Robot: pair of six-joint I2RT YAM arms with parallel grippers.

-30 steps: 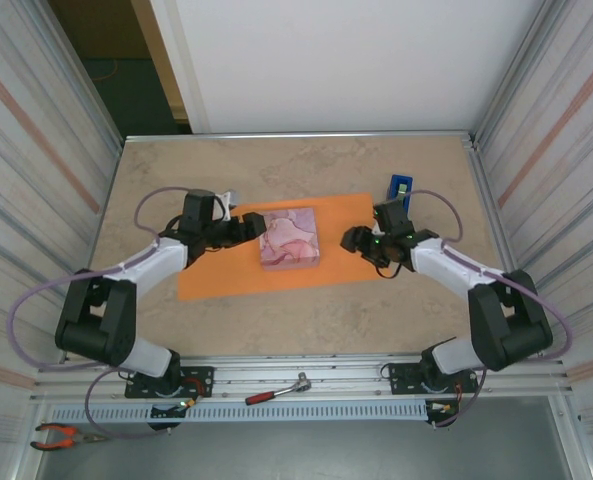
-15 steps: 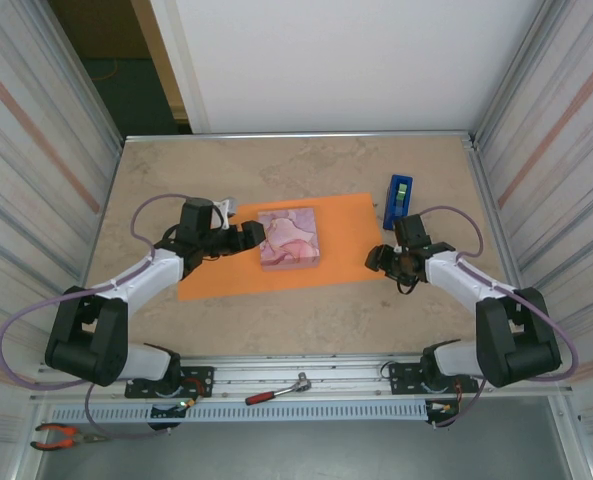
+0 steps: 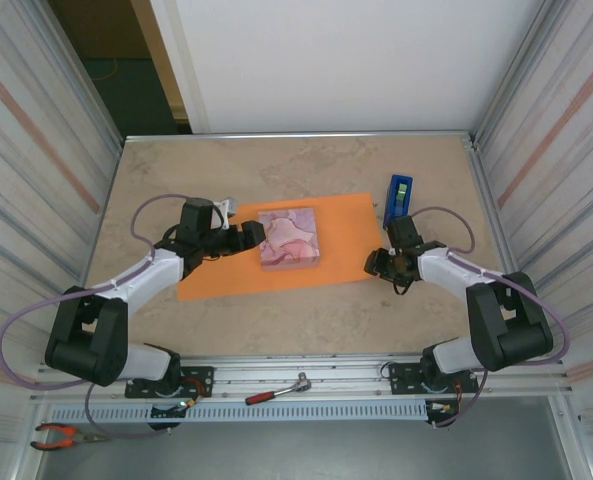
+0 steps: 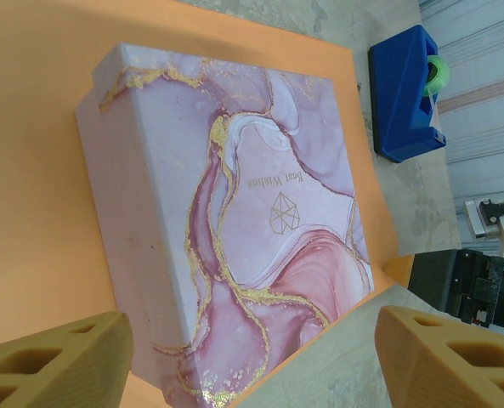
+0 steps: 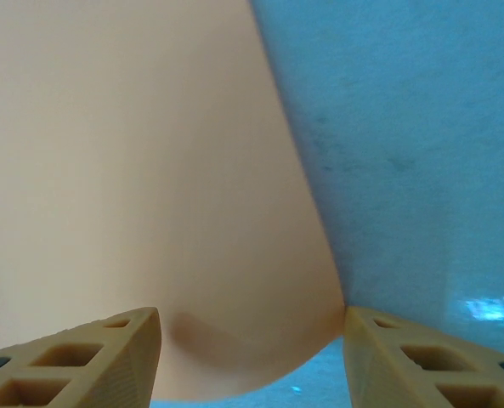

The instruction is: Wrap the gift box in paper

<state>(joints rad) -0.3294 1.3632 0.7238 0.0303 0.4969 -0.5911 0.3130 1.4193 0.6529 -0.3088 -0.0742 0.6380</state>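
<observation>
Top external: right pincer, spread, shifted away from gift box to paper corner; left pincer spread beside box; corner lift likely next.

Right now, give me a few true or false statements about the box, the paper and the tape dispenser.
1. The gift box lies on the orange paper. True.
2. The gift box is already wrapped. False: its pink marbled top is bare.
3. The tape dispenser stands on the paper. False: it stands on the table, off the paper's far right corner.
4. The right gripper is open at the paper's near right corner. True.
</observation>
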